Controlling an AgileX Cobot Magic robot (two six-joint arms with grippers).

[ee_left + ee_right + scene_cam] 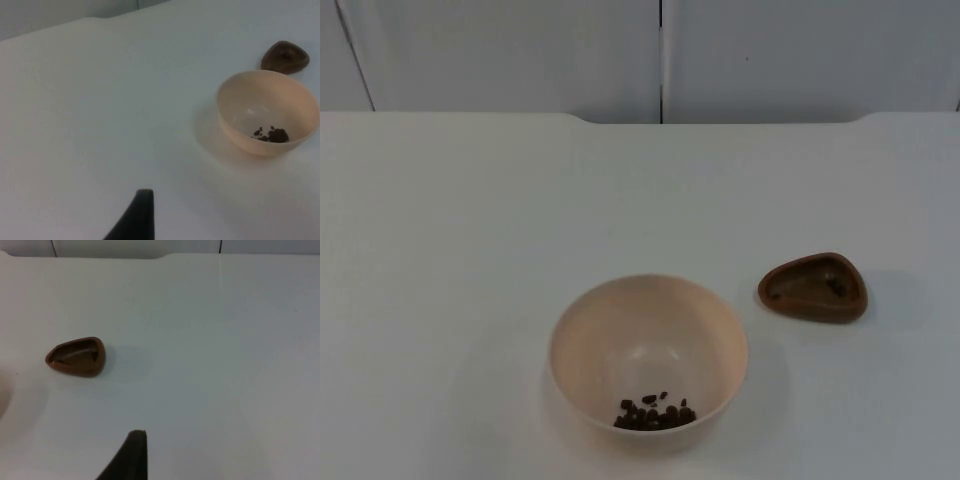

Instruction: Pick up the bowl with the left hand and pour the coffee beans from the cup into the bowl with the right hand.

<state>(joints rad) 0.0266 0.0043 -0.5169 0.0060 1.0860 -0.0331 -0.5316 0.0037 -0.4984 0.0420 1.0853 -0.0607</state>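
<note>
1. We see the left hand (142,212) held above the bare white desk (450,230), well to the left of the bowl; a single black fingertip is all we get of it, so we cannot tell whether it is apart or together.
2. The bowl (648,358) stands upright on the desk, pale peach, with a small heap of coffee beans (655,413) lying against its near inner wall. Nothing touches it.
3. Just to the right of the bowl, and a little farther back, sits the cup (813,288): a small brown, rounded-triangle vessel, apart from the bowl, seemingly with a few dark beans inside.
4. The right hand (132,452) hangs over the desk to the right of the bowl, beyond the cup; again we cannot tell whether it is apart or together.
5. We judge that beans are already in the bowl and both arms stand clear. If the bowl is to be lifted now, we would take its left rim squarely and keep it level, so the beans do not slide out.
</note>
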